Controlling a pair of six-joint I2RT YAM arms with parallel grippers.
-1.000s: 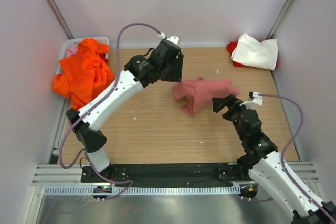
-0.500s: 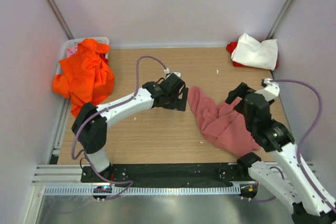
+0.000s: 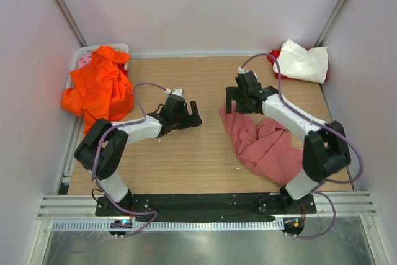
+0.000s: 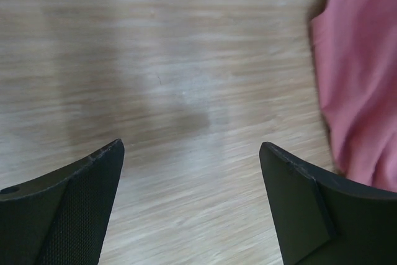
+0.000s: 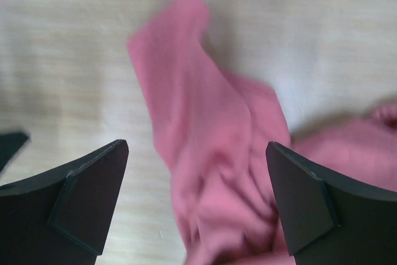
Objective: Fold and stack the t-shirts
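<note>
Only the white and red cloths at the back right look folded yet: the pink shirt point(image 3: 265, 146) lies crumpled on the surface point(image 3: 186, 159), the orange shirt point(image 3: 99, 88) heaped aside, left fingers point(image 3: 190, 116) and right fingers point(image 3: 233, 104) both apart, empty.

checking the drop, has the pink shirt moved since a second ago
Yes: the pink shirt has shifted toward the front edge of the table and a little to the right, and now lies spread out.

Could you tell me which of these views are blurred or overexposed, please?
Top view: sharp and evenly lit, only soft shadows on the table. Left wrist view: the wood grain is smeared and the edge of the pink shirt is soft. Right wrist view: the pink shirt is blurred and the table looks washed out, though the fingers are crisp.
</note>
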